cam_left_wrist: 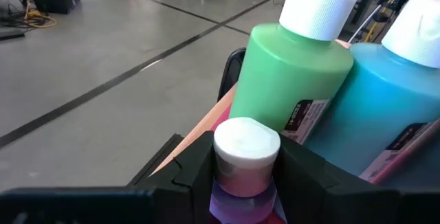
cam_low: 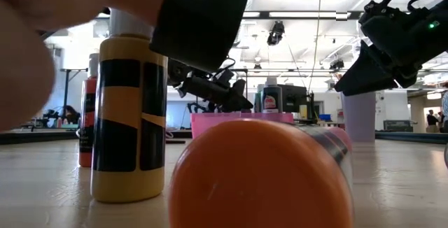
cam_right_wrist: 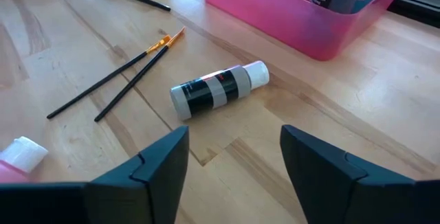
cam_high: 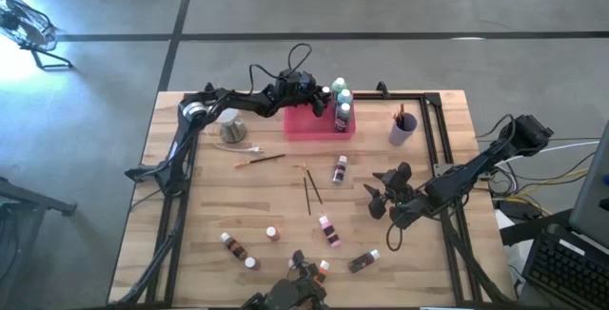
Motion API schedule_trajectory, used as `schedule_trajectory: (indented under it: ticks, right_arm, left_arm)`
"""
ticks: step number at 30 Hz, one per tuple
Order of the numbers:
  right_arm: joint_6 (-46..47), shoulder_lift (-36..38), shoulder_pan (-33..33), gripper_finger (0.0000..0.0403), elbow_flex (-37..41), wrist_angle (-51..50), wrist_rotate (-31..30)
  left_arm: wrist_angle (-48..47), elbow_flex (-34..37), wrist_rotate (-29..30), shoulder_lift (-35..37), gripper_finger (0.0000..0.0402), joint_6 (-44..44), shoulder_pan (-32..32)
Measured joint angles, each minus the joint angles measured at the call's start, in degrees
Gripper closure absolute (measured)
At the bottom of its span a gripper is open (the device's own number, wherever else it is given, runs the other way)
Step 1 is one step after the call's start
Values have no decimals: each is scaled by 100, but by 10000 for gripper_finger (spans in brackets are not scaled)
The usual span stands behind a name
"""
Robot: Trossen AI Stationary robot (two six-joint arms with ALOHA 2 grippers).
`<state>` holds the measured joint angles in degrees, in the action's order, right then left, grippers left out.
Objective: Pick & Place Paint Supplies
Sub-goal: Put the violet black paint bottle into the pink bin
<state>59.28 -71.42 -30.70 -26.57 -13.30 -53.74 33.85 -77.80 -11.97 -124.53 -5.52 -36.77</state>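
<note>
Evidently the left tool (cam_left_wrist: pixel 244 183) is clamped on a small pink bottle (cam_left_wrist: pixel 245 162), its flat white cap standing up between the dark fingers, held over the pink tray (cam_high: pixel 319 123) at twelve o'clock on the table (cam_high: pixel 190 215); the grip sits high, just under the cap, probably so the bottle stays upright for setting down beside the green bottle (cam_left_wrist: pixel 292 86) and the blue bottle (cam_left_wrist: pixel 375 107) already standing there; both are smooth, rounded plastic with white caps and paper labels.

The right tool (cam_right_wrist: pixel 234 162) hovers with its fingers apart at about four o'clock, aimed at a grey bottle (cam_right_wrist: pixel 216 90) with black bands, lying on its side just short of the tray; being round, it may roll when touched. Two thin dark brushes (cam_right_wrist: pixel 113 80) with orange ferrules lie crossed beside it on the pale wood grain; further small bottles (cam_high: pixel 238 248) are scattered toward six o'clock, still to be gathered; a lilac cup (cam_high: pixel 402 129) stands at one o'clock.
</note>
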Motion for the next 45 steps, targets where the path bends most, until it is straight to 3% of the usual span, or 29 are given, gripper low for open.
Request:
schedule_trajectory:
  ticks: [25,38,45]
  right_arm:
    - [-33,0,-2,142,0,24,17]
    - [-12,0,-2,173,2,39,131]
    - [32,4,-2,165,0,39,168]
  left_arm:
    - [7,-7,53,0,249,-8,0]
    - [-18,6,152,0,248,-50,0]
    - [-195,-57,110,0,243,-27,11]
